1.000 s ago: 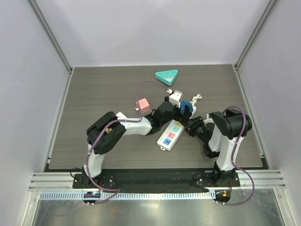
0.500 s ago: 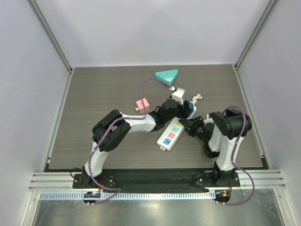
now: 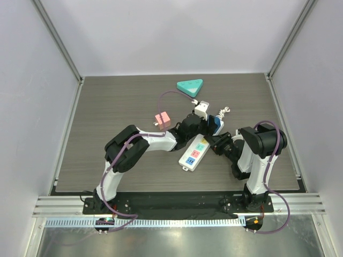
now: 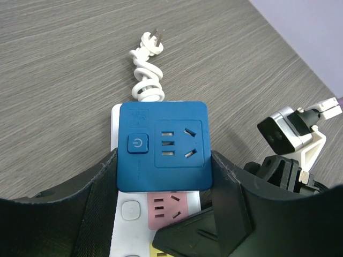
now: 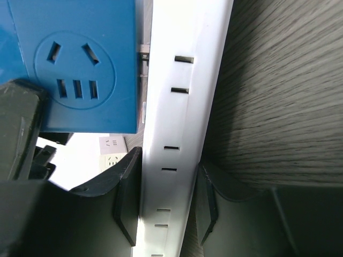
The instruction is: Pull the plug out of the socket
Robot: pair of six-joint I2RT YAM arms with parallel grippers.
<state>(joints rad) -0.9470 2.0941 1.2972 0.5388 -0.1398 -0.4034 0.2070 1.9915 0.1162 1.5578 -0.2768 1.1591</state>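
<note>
The socket (image 3: 194, 153), a long white strip with coloured outlets, lies slanted at mid-table. A blue cube plug (image 3: 216, 124) sits on its far end. My left gripper (image 3: 211, 122) reaches over it. In the left wrist view the plug (image 4: 163, 144) fills the gap between both black fingers (image 4: 102, 182), so the left gripper (image 4: 163, 174) is shut on it. My right gripper (image 5: 166, 198) is shut across the socket's white side (image 5: 182, 123). Metal prongs show in a thin gap between the plug (image 5: 75, 64) and the strip.
A teal triangular tray (image 3: 190, 86) lies at the back. A pink cube (image 3: 162, 118) under a purple cable sits left of the left wrist. The socket's short coiled white cord (image 4: 146, 75) trails off beyond the plug.
My left gripper moved forward over the blue plug and went from wide open to shut on its sides. The right gripper kept its hold on the socket.
</note>
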